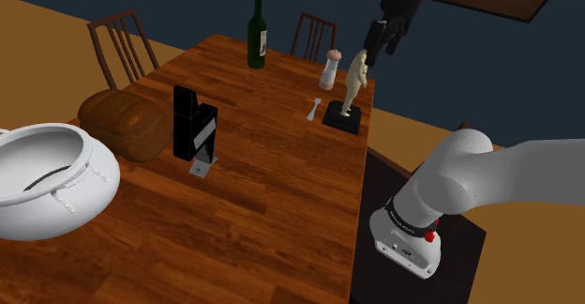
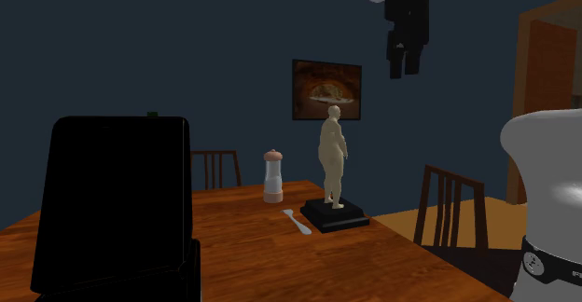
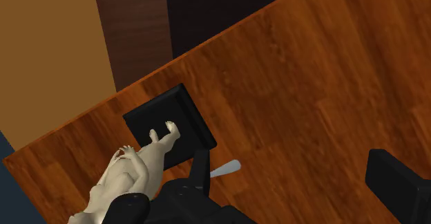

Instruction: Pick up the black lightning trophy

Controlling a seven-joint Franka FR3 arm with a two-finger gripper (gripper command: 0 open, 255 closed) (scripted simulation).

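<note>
Stage: approach | all-black two-finger gripper (image 1: 380, 53) spread, empty, high above beige figurine (image 1: 353, 82) on black plinth | next: traverse to black zigzag trophy (image 1: 194, 124), probably grey-footed, then descend.

White arm (image 1: 497, 175), rounded glossy links, dark joint bands, small red mark (image 1: 431, 236) and dark lettering near one joint; gripper (image 1: 382, 54) all black, boxy fingers (image 3: 397, 184).

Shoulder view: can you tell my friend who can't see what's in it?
An open black gripper hangs in the air near a tan statue of a person by the wooden table's edge. A black trophy stands mid-table; a bread loaf, a white bowl and a green bottle sit there too.
</note>
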